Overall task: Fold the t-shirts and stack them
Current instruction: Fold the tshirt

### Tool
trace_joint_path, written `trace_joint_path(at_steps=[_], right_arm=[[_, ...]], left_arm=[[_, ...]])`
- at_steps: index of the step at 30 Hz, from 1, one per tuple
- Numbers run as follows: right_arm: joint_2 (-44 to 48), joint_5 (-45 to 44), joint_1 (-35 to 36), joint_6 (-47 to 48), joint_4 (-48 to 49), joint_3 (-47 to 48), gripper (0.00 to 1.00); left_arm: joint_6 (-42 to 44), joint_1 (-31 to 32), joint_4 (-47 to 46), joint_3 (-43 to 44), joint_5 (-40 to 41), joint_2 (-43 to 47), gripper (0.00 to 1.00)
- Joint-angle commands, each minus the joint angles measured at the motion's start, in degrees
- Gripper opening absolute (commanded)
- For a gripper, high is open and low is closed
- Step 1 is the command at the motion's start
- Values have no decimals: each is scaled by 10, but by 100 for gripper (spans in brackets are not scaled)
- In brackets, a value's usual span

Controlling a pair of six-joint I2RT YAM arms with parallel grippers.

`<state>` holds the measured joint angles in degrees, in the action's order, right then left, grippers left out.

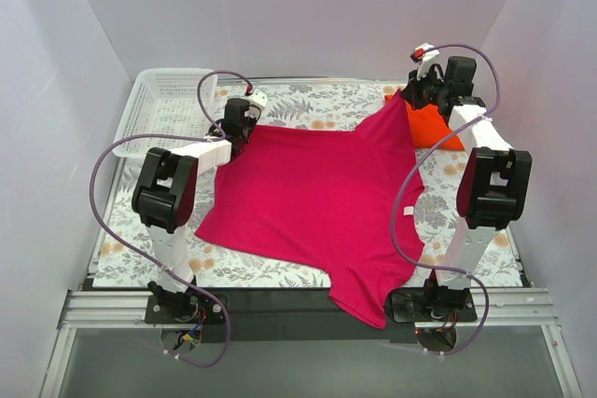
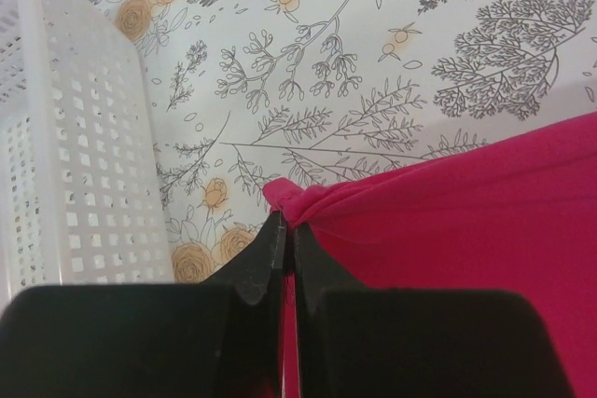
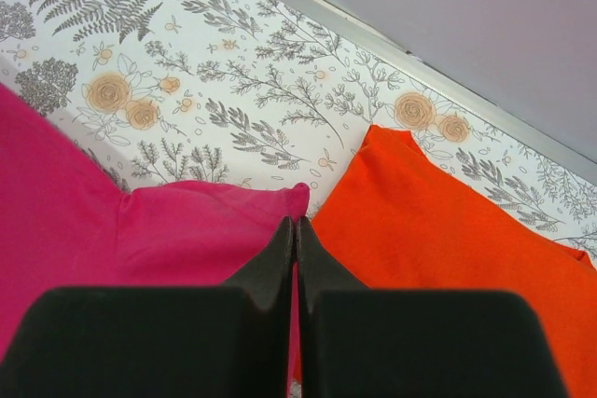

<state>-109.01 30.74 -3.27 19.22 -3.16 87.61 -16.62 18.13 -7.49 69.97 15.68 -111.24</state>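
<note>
Left gripper (image 2: 285,230) and right gripper (image 3: 296,227), each clamped on a far corner, are holding the magenta t-shirt (image 1: 317,198) spread over the counter (image 1: 308,100), likely for folding; orange t-shirt (image 1: 434,128) is lying far right, touching it.

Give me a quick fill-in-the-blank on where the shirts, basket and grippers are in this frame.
The left gripper and right gripper each pinch a far ____ of the magenta-pink t-shirt.
The orange-red t-shirt lies beside the ____ gripper.
The white basket sits at the far ____.
Missing: corner; right; left.
</note>
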Motion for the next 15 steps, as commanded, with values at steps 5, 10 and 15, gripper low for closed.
trace_joint_path(at_steps=[5,10,15], right_arm=[[36,6,-2,-12,26,14,1],[68,21,-2,-15,44,-23,1],[113,52,-2,-6,43,-67,1]], left_arm=[[23,0,-5,60,35,-32,0],[64,0,-40,68,45,-49,0],[87,0,-59,68,51,-67,0]])
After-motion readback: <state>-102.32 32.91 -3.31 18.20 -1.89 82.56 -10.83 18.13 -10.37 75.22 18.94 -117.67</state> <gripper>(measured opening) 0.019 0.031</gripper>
